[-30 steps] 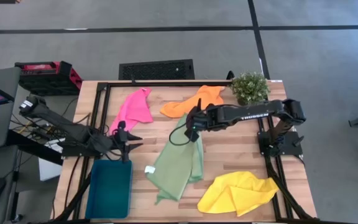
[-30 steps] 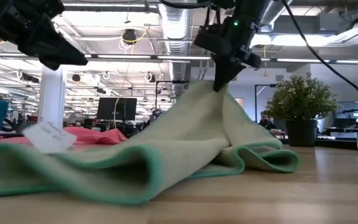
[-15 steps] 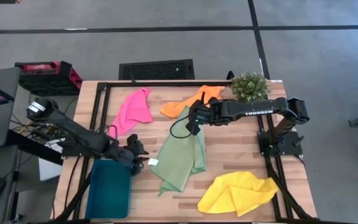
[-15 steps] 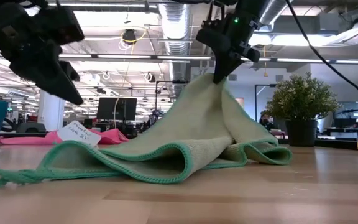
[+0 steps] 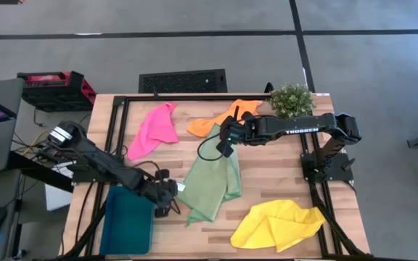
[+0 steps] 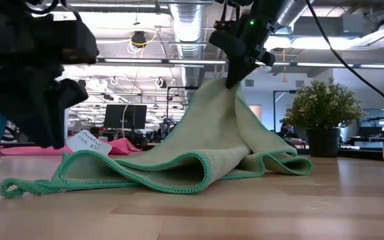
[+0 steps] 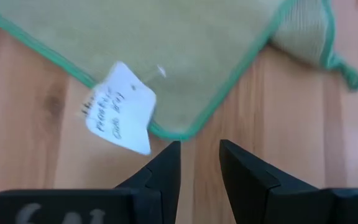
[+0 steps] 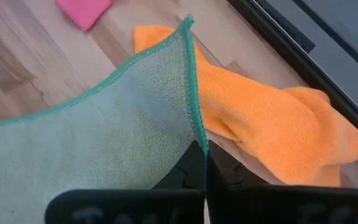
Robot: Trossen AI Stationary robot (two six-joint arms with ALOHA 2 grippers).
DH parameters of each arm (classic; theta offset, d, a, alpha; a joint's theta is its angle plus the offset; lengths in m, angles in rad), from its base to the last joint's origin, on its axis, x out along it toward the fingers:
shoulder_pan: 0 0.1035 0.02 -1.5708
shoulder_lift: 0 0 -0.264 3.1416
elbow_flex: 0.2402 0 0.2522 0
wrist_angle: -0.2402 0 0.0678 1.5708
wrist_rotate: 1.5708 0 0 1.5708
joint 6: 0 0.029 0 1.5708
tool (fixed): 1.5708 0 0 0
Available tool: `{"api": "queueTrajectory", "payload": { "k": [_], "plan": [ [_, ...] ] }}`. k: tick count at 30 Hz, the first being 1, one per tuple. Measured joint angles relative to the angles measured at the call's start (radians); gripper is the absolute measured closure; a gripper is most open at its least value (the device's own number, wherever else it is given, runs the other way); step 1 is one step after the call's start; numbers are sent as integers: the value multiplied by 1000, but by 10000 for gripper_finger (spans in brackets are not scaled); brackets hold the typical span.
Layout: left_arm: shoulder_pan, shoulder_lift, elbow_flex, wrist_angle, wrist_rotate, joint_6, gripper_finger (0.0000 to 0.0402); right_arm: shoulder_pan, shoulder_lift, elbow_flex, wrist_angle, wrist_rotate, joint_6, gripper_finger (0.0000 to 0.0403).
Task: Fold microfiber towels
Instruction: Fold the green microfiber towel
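Note:
The light green towel (image 5: 210,185) lies mid-table, with its far end raised in a peak (image 6: 229,93). My right gripper (image 5: 223,138) is shut on that end. A white tag (image 7: 120,115) sits at the towel's near-left corner (image 7: 173,132). My left gripper (image 5: 167,197) is open and empty just short of that corner, low over the wood, and its fingers (image 7: 166,168) touch nothing. The pink towel (image 5: 154,127), the orange towel (image 5: 223,117) and the yellow towel (image 5: 278,225) lie on the table around the green towel. My right gripper pinches the green towel's hemmed edge (image 8: 196,127) between its two shut fingers, a little back from the corner tip (image 8: 188,23). That end is lifted clear and the cloth slopes down from the fingers (image 6: 235,63). The rest lies in folds on the table (image 6: 179,177).
A teal bin (image 5: 125,221) stands at the near left, beside my left arm. A potted plant (image 5: 292,101) stands at the far right corner. A red crate (image 5: 56,87) sits off the table's far left. The black frame rails (image 5: 122,138) border the work area.
My left gripper has gone down and toward the table's right and near edges, up to the green towel's tagged corner. My right gripper, still shut on the towel, has gone a little toward the far edge. The towel's lower part has slid along after it and gathered narrower.

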Motion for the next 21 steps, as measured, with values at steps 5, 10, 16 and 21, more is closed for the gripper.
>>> {"api": "queueTrajectory", "payload": {
  "k": [5, 10, 16, 21],
  "plan": [
    [-8, 57, 51, -30, -22, 58, 299, 1, 0, 0, 0, 0, -2, 390],
    [-8, 95, 66, -47, -27, 103, 299, 1, 0, 0, 8, 0, -8, 394],
    [-8, 91, 65, -95, -111, 120, 299, 1, 1, 0, 13, -2, -9, 383],
    [-9, 92, 65, -95, -85, 130, 299, 1, 1, 0, 13, -3, -9, 393]
  ]
}}
